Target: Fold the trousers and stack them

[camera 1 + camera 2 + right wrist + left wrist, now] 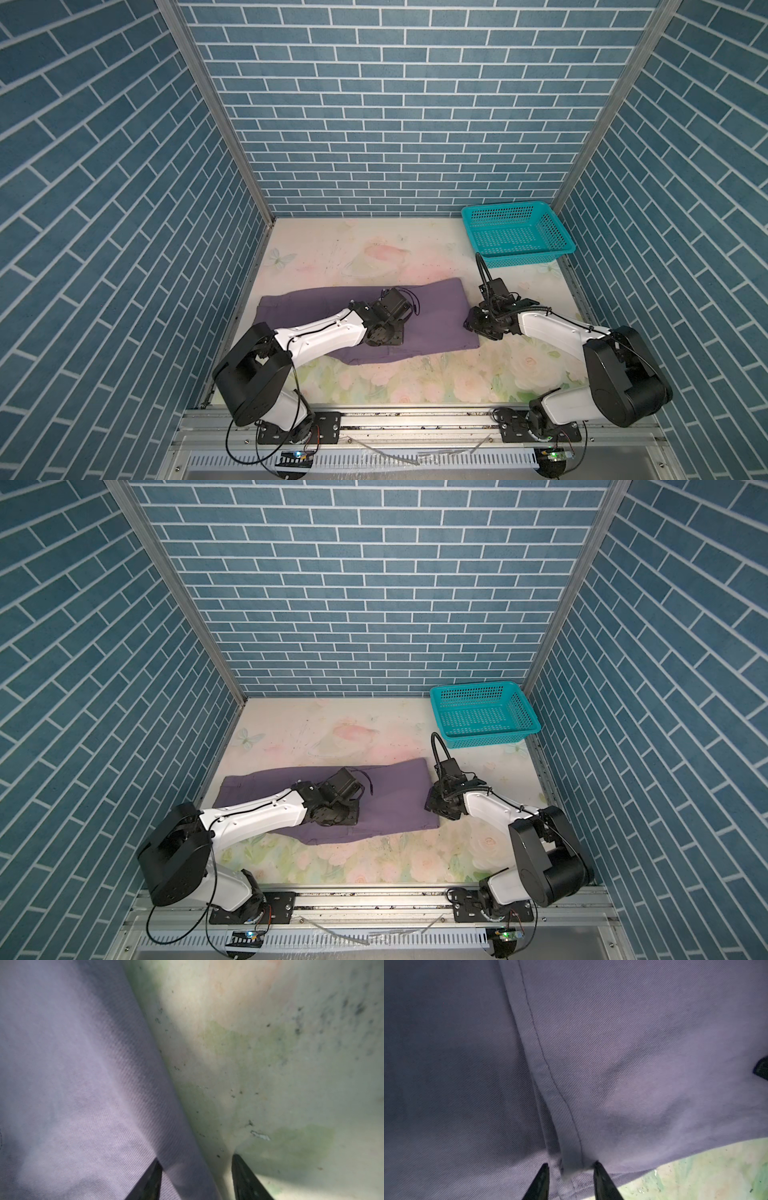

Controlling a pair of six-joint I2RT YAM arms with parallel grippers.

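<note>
Trousers (440,320) are lying flat on the counter (374,253) in both top views. They're looking like one long purple strip, with the long axis running roughly 9 to 3 o'clock. The teal basket (528,258) is sitting well apart, up around 1 o'clock from the cloth. The left gripper (384,334) is hanging over the middle of the strip, toward its 6 o'clock edge. The right gripper (478,326) is sitting right at the 3 o'clock end. So I'm guessing the right arm is the nearer one for swinging that end over toward 9.

Left wrist view: cloth (633,1043) is filling almost everything, with a bit of counter (716,1167) peeking in. The fingers (602,1180) are standing partway apart, with a stitched seam band running right between the tips. They're looking released rather than clamped, just touching the fabric on either side of that band.

Right wrist view: the fingers (151,1180) are spread wider here and straddling the trousers' edge. One is sitting over purple cloth (62,1084) and the other over bare counter (270,1064). They're not gripping anything, as far as I can see.
</note>
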